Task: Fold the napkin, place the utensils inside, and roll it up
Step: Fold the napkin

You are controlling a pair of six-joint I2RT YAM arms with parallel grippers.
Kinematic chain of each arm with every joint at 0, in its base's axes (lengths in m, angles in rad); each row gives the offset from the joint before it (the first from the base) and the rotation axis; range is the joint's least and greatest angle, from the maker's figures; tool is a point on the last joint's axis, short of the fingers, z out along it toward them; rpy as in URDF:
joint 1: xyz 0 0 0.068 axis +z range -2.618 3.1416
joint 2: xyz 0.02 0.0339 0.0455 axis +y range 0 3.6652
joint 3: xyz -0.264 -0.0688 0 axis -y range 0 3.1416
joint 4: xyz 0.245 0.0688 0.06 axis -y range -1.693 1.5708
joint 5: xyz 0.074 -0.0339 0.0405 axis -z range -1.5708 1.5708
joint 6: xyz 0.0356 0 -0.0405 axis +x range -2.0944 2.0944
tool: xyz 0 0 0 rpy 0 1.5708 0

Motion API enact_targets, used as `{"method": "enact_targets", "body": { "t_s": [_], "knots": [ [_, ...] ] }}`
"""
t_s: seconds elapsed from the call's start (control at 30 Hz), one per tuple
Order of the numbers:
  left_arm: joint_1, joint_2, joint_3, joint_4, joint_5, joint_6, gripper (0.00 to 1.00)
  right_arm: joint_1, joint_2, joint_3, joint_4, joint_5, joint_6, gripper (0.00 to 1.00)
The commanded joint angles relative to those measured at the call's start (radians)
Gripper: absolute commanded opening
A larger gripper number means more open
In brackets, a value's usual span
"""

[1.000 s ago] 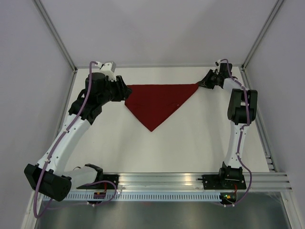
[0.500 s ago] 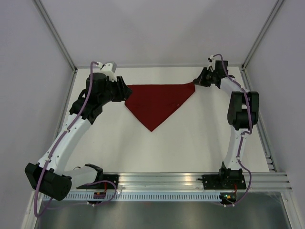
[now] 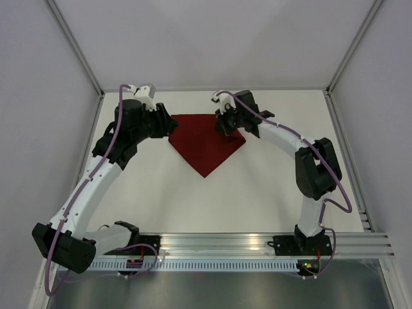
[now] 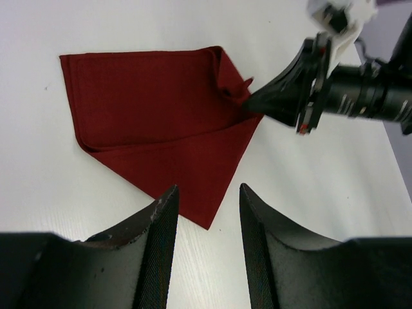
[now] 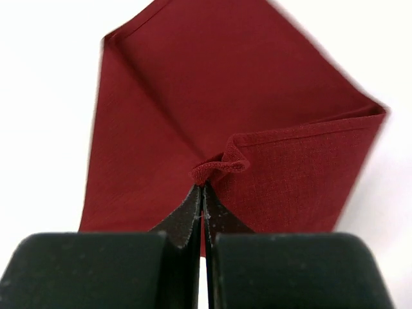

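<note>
The dark red napkin [image 3: 205,147] lies folded on the white table, its point toward the arms. My right gripper [image 3: 224,126] is shut on the napkin's right corner [image 5: 219,168] and holds it over the middle of the cloth, so the right part is doubled over. The napkin fills the right wrist view [image 5: 212,90]. My left gripper [image 3: 172,123] is open and empty just off the napkin's left corner; in the left wrist view [image 4: 207,190] its fingers frame the near point of the napkin [image 4: 154,116]. The right gripper also shows there [image 4: 257,103]. No utensils are in view.
The white table [image 3: 257,193] is walled by grey panels at the back and sides. An aluminium rail [image 3: 219,243] with the arm bases runs along the near edge.
My right gripper has moved left from the table's far right, carrying the napkin's right corner over the cloth toward its middle. The left arm has stayed put.
</note>
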Motion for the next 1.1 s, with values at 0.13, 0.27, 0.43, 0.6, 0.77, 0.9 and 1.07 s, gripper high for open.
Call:
{"method": "enact_targets", "body": {
  "t_s": [0.13, 0.27, 0.43, 0.6, 0.77, 0.9, 1.07],
  "knots": [
    [0.001, -0.042, 0.047, 0.004, 0.01, -0.045, 0.48, 0.171, -0.058, -0.109, -0.041, 0.109, -0.305, 0.0],
    [0.001, -0.042, 0.046, 0.003, 0.007, -0.044, 0.48, 0.213, -0.066, -0.158, -0.036, 0.106, -0.342, 0.0],
    [0.001, -0.04, 0.046, 0.004, 0.005, -0.044, 0.48, 0.236, -0.092, -0.215, -0.031, 0.072, -0.386, 0.0],
    [0.001, -0.035, 0.041, 0.003, 0.007, -0.045, 0.48, 0.267, -0.106, -0.258, -0.005, 0.07, -0.4, 0.0],
    [0.001, -0.035, 0.037, 0.003, 0.007, -0.044, 0.48, 0.287, -0.124, -0.284, 0.015, 0.066, -0.405, 0.01],
    [0.001, -0.034, 0.03, 0.006, 0.01, -0.045, 0.48, 0.302, -0.121, -0.281, 0.015, 0.07, -0.405, 0.0],
    [0.001, -0.035, 0.026, 0.007, 0.016, -0.045, 0.48, 0.329, -0.101, -0.281, 0.025, 0.09, -0.402, 0.01]
  ]
}}
